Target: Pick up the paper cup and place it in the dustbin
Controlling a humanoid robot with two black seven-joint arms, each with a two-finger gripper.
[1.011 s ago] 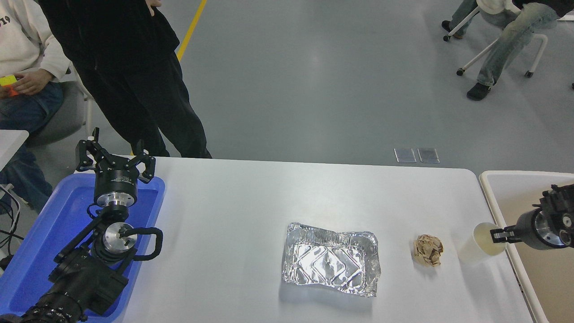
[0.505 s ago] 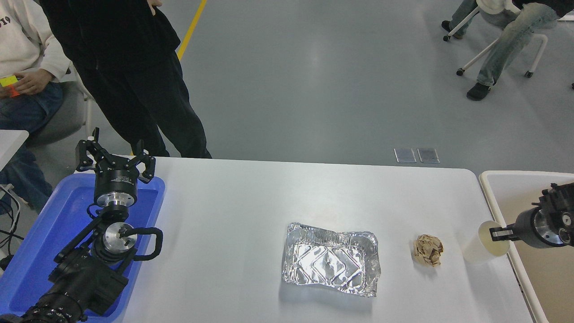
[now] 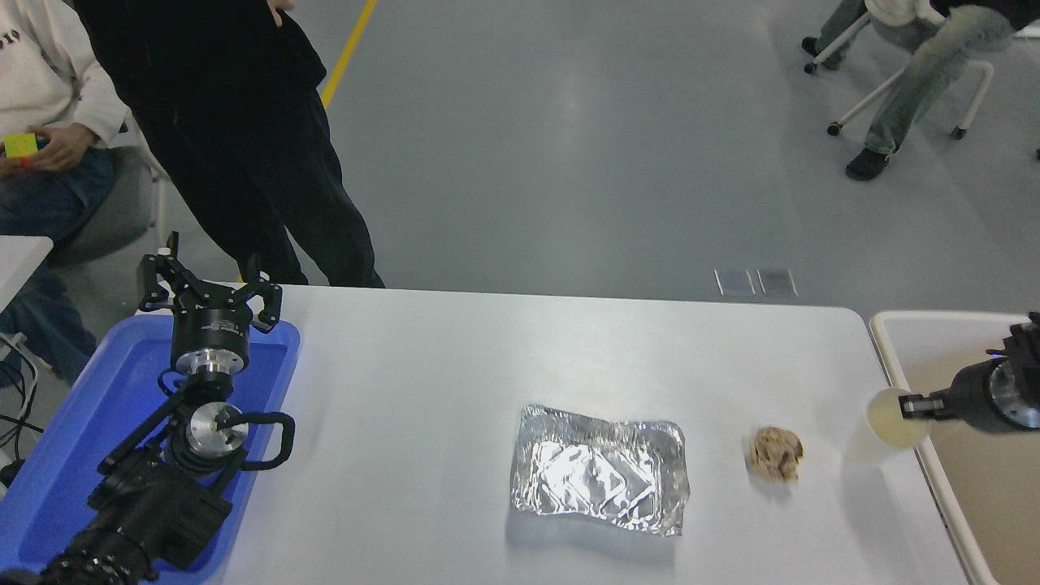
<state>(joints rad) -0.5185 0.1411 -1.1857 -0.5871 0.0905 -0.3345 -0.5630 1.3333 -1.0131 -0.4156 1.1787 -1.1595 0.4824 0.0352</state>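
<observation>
Right black gripper [image 3: 916, 404] enters from the right edge of the frame, fingers clamped on the rim of the small cream-white tapered paper cup [image 3: 892, 418]. Cup is tipped, mouth toward the camera, at the right end of the white table [image 3: 422, 382], just beside the thick off-white rim of the large beige rectangular plastic dustbin [image 3: 910, 382] at the frame's right edge. Whether the cup touches the table: cannot tell.

Crumpled brown paper ball [image 3: 776, 453] lies left of the cup, crinkled silver foil tray [image 3: 600, 481] further left, centre-low.

Left black gripper [image 3: 210, 284] parked lower left over the blue plastic tray [image 3: 89, 414], fingers spread apart, holding nothing.

People at the frame's top left.
</observation>
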